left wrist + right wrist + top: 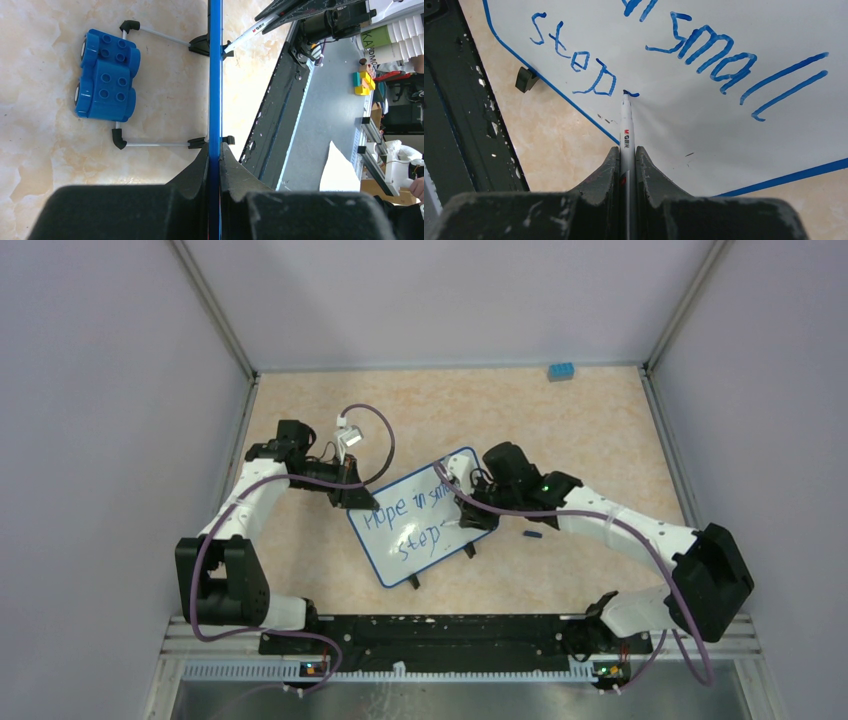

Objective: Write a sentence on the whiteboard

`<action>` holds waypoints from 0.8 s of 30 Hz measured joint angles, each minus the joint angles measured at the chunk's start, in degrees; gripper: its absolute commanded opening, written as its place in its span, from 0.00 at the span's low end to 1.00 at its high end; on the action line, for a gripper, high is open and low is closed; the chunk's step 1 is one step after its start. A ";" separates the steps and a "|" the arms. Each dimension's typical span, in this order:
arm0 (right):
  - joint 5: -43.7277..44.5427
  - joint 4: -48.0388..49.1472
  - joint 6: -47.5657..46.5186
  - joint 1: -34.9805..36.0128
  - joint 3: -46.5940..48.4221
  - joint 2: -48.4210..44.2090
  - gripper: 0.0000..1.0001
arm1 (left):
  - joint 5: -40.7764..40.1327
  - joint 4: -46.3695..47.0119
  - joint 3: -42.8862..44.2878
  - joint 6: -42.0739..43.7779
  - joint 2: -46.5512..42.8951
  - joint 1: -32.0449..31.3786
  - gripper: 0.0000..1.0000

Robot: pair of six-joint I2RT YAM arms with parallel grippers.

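The whiteboard (440, 525) stands tilted at mid table, its blue rim (215, 75) edge-on in the left wrist view. On it the sentence (410, 512) is in blue ink; "small" (704, 47) and "step" (574, 60) show in the right wrist view. My left gripper (352, 498) (215, 150) is shut on the board's upper left rim. My right gripper (470, 510) (627, 150) is shut on a white marker (626, 120) (250, 32). The marker's tip touches the board just after "step", at a short fresh stroke.
A blue studded toy block (106, 75) lies between the board's wire legs (155, 144) on its back side. Another blue brick (560, 371) sits at the back right by the wall. A small dark piece (533, 534) lies on the table under my right arm. The black base rail (440, 632) runs along the near edge.
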 measured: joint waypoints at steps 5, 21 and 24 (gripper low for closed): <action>-0.68 0.04 -0.02 0.20 0.00 0.46 0.00 | 0.00 0.00 0.00 0.00 0.02 0.00 0.00; -0.22 0.02 -0.22 1.14 -0.15 0.57 0.00 | 0.02 0.00 0.00 0.00 0.00 0.00 0.00; 0.15 0.00 -0.42 1.05 -0.76 0.15 0.00 | 0.04 0.00 0.00 -0.02 0.00 0.00 0.00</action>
